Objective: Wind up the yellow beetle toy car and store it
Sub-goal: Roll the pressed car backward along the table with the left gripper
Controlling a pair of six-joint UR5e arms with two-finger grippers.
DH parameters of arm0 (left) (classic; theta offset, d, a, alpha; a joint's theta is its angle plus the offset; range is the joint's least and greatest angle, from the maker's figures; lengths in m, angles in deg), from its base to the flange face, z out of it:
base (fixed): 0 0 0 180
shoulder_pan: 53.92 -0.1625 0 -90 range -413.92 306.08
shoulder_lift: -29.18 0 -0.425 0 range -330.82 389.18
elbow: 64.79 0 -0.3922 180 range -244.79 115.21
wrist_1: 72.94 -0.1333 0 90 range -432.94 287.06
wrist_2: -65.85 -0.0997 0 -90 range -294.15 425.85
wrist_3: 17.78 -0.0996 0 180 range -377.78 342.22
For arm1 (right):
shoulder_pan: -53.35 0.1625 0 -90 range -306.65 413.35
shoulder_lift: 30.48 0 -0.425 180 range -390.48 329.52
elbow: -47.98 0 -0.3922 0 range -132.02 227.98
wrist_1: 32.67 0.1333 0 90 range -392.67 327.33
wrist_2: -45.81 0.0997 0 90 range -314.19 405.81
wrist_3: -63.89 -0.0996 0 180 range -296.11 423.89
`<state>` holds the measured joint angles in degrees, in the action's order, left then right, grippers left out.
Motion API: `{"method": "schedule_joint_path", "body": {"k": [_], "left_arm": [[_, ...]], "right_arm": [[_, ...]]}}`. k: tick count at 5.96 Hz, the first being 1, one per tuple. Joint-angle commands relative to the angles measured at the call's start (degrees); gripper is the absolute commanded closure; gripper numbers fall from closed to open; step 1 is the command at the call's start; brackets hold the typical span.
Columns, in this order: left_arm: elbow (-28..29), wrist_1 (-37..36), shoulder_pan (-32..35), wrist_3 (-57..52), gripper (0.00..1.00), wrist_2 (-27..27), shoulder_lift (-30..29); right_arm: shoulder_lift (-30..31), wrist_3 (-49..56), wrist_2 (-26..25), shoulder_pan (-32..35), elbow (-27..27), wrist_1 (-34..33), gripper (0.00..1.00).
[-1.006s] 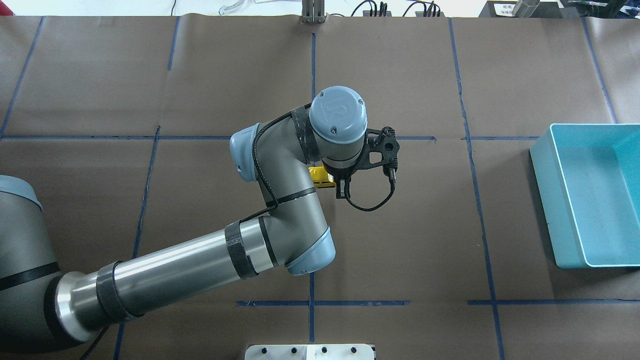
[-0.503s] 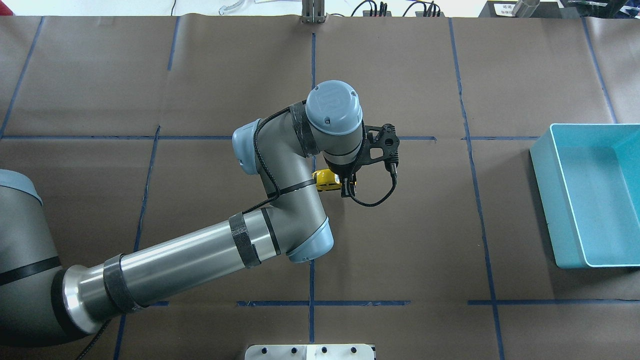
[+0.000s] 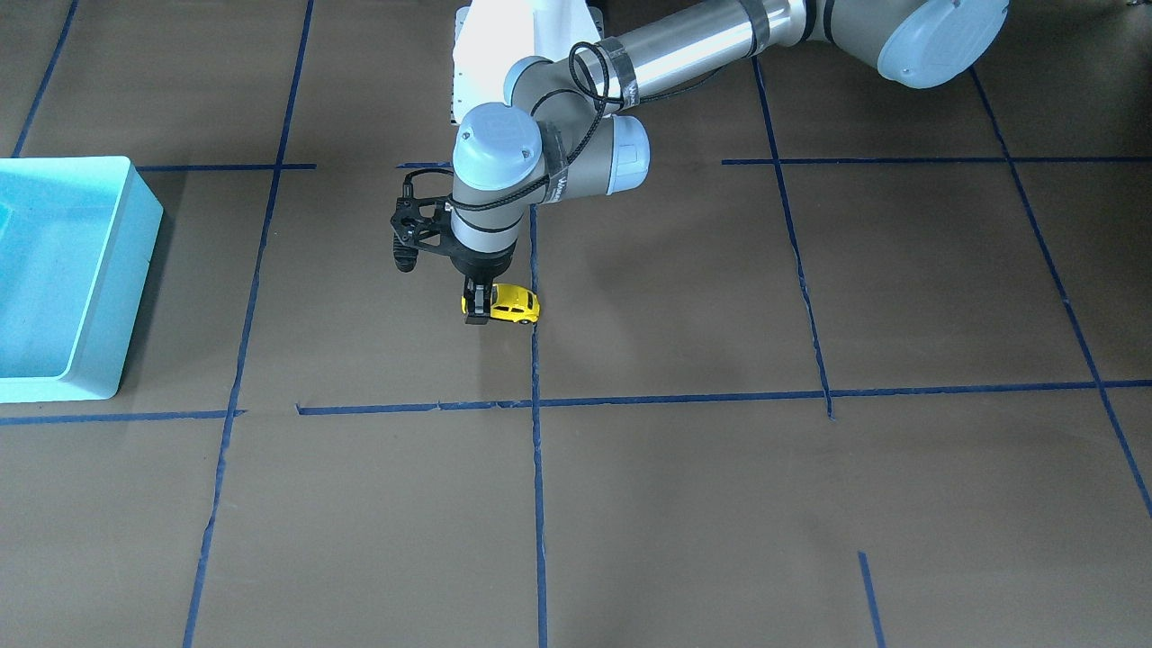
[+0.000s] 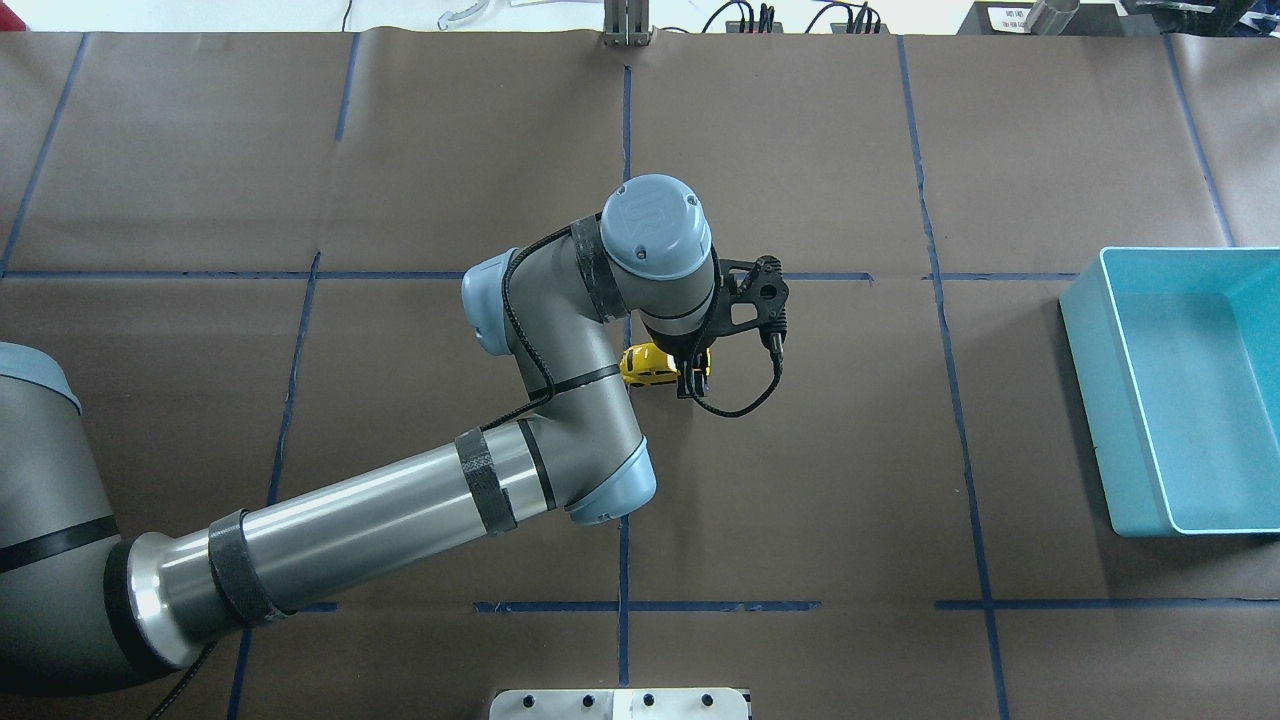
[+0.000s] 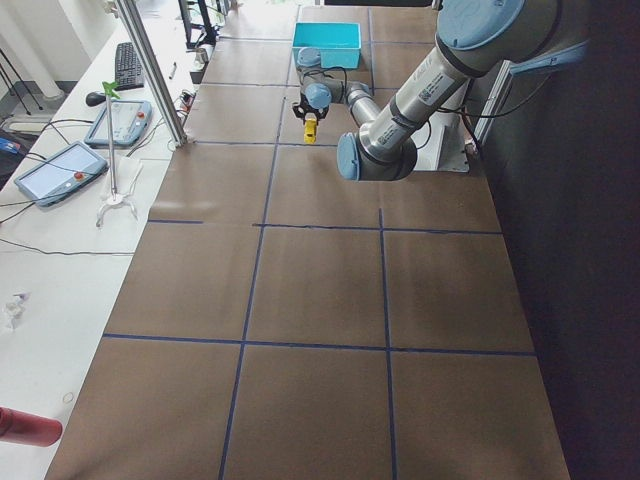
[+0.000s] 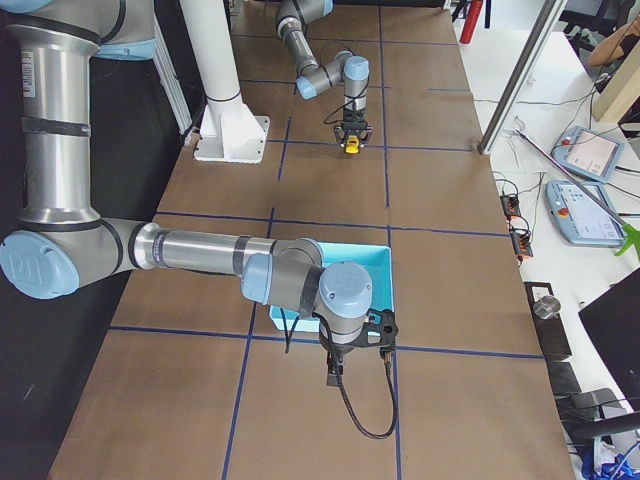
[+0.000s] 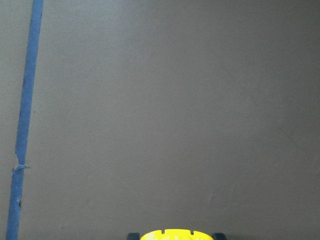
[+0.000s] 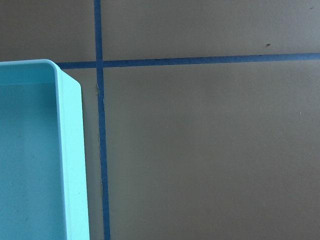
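Under the left end effector (image 3: 476, 313), clamped on the car (image 3: 515, 304), brown taped desk (image 3: 675, 504) spreads flat; bin (image 3: 126, 297) sits well to its right.

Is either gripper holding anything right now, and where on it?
The left gripper grips the yellow beetle toy car by one end of its body. The right gripper holds nothing.

The table before me is covered with brown paper (image 4: 800, 480), divided into rectangles by blue tape lines (image 4: 625, 130). On the white side bench (image 5: 60, 290) beyond the table's far edge lie a black keyboard (image 5: 129, 64), a mouse (image 5: 96, 98), a pendant (image 5: 58, 168) and a second pendant (image 5: 124, 118), both beside an upright metal post (image 5: 150, 70). A red bottle (image 5: 25, 427) lies at the bench's near corner.
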<state>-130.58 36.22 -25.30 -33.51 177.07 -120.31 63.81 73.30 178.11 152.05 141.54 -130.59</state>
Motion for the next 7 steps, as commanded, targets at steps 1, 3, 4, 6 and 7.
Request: {"method": "schedule_joint_path", "body": {"k": [1,3,4,6,7], "left_arm": [[0.2,2.4,0.0,0.0,0.96,0.0,1.4],[-0.1,2.5,0.2,0.0,0.96,0.7,2.3],[-0.4,3.0,0.7,0.0,0.96,2.2,2.9],[-1.6,3.4,1.5,0.0,0.96,3.4,4.5],[-2.7,3.4,1.5,0.0,0.96,3.4,5.9]], "right_arm": [[0.0,0.0,0.1,0.0,0.2,0.0,0.0],[-0.1,-0.1,0.3,0.0,0.3,0.0,0.0],[0.0,-0.1,0.8,0.0,0.0,0.0,0.0],[0.0,-0.1,0.8,0.0,0.0,0.0,0.0],[0.0,-0.1,0.8,0.0,0.1,0.0,0.0]]}}
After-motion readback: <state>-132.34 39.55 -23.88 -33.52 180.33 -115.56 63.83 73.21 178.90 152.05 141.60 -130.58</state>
